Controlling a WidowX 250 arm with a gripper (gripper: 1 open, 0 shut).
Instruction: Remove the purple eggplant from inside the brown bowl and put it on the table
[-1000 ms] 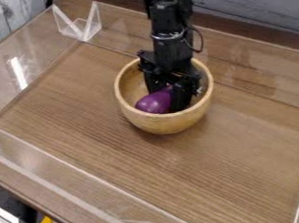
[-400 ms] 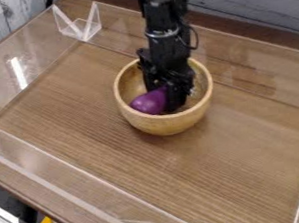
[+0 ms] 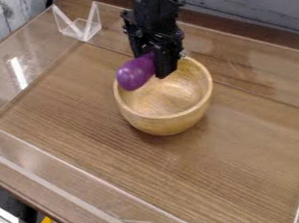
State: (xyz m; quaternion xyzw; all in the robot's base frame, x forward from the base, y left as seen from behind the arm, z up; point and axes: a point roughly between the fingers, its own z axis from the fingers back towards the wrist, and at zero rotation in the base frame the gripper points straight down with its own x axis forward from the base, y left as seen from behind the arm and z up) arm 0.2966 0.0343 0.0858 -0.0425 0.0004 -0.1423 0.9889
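Small glossy purple toy eggplant (image 3: 136,73): held above the left part of the rim of the round, thick-walled, light-brown wooden bowl (image 3: 174,119), on the near-left side of the hand; long axis aslant in the picture, the lower-left end hanging free, the upper-right end running in toward the fingertips. Bowl: upright, its smooth tan inside showing beneath and to the right of the eggplant. Relation governing the next move, by judgement: the bare dark-brown wood-grain tabletop (image 3: 59,118) lies to the left of the eggplant, so a sideways carry to the left, away from the bowl, should bring the free end past the rim before any lowering; too early a descent could knock that rim. Black jointed two-fingered gripper (image 3: 143,56): one only, beyond the eggplant and over the far part of the bowl, pointing down toward it from the top of the picture; closed about the eggplant's upper end, so far as the view tells, the exact contact of the fingers being too small to make out.
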